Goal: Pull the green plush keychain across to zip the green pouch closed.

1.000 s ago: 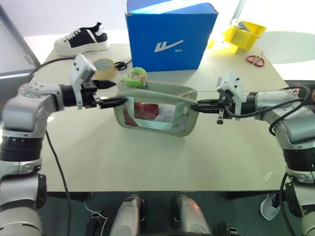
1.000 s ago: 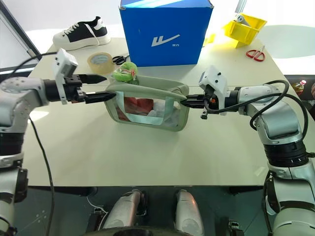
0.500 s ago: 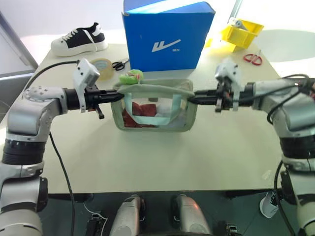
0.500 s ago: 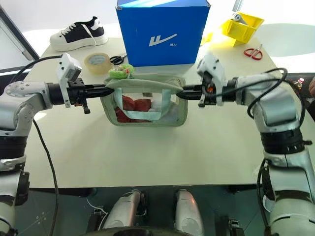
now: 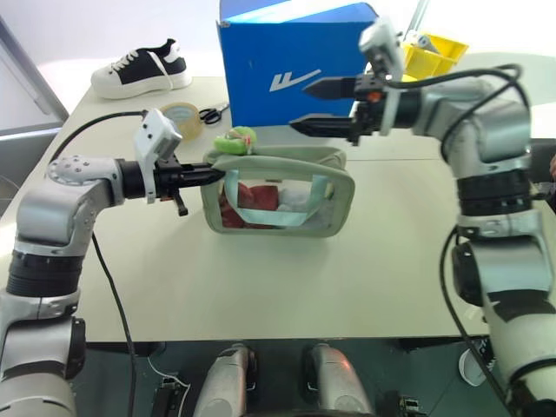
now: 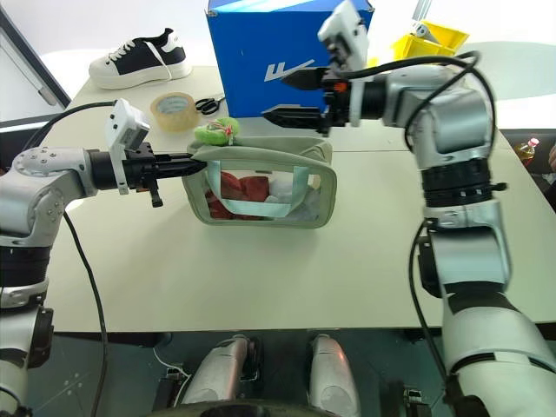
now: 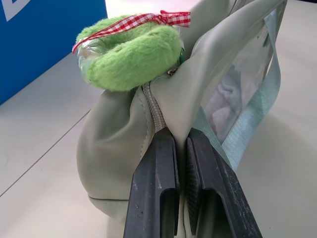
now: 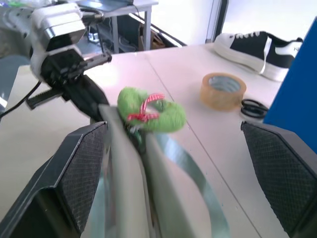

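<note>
Left eye view: a pale table spans the frame. A blue box stands at top centre. Just below it, near the middle, the green pouch sits upright, its clear window showing red and white contents, a teal strap draped over the front. A black-and-white shoe lies at upper left, and a yellow bin at upper right. A tape roll and black scissors lie between shoe and box.

The left gripper reaches in level from the left, left of centre, clamped on the pouch's left top corner; in the left wrist view its fingers pinch the fabric beside the zipper. The right gripper hangs in front of the box, above the pouch's right end, spread wide and holding nothing.

The green keychain, tied with a red checked ribbon, rests on the pouch's top left corner, just above the left gripper's tips.
</note>
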You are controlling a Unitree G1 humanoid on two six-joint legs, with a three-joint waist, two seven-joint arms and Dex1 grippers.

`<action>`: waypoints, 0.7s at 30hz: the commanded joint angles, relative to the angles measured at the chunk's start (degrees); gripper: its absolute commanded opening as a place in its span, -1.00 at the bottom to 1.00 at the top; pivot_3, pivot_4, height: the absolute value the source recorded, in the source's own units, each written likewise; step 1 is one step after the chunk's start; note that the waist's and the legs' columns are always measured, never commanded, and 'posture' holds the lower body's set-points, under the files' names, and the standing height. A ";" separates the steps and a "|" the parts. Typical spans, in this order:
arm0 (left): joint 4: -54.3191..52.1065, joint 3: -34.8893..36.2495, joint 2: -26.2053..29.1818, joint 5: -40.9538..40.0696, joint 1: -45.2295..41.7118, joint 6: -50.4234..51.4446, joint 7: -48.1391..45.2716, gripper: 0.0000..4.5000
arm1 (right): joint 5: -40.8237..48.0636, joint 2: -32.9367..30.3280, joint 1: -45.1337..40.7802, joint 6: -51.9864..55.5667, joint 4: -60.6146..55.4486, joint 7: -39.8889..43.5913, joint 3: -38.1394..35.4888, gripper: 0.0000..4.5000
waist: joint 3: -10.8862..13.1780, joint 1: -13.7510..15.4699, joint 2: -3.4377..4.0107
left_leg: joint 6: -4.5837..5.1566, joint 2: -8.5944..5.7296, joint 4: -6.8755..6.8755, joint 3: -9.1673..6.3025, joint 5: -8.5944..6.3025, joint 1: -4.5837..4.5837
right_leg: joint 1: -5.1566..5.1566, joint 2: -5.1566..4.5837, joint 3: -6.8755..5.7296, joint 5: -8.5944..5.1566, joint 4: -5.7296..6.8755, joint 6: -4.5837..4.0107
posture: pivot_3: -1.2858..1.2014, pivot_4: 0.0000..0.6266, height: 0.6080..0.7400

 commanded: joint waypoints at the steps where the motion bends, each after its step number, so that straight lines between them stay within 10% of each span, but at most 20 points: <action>1: -1.15 0.61 0.41 -0.19 -0.65 -0.96 -0.12 -0.99 | -1.95 5.72 -2.47 -3.69 1.28 -2.56 1.90 0.98 | 0.00 -0.12 0.00 | 0.00 -0.01 0.00 0.00 0.00 0.00 | 0.00 0.00 0.00 0.00 0.00 0.00 | 0.03 -0.52 1.00; 16: -1.69 1.04 0.92 -0.48 -0.46 -0.44 0.11 -0.99 | -7.82 15.33 -5.57 -10.03 11.98 -3.38 5.34 0.98 | 0.00 -0.17 0.00 | 0.06 -0.08 -0.08 0.01 0.12 0.01 | -0.03 0.02 -0.02 0.11 0.07 0.17 | 0.03 -0.52 1.00; 21: -1.51 0.83 0.57 -0.50 -0.76 -0.46 0.20 -0.99 | -12.10 16.50 -6.61 -13.59 16.65 -4.89 6.80 -0.02 | 0.00 -0.22 0.00 | -0.14 -0.08 -0.10 0.02 0.24 0.01 | -0.04 0.04 -0.03 0.11 0.06 0.17 | 0.03 -0.52 1.00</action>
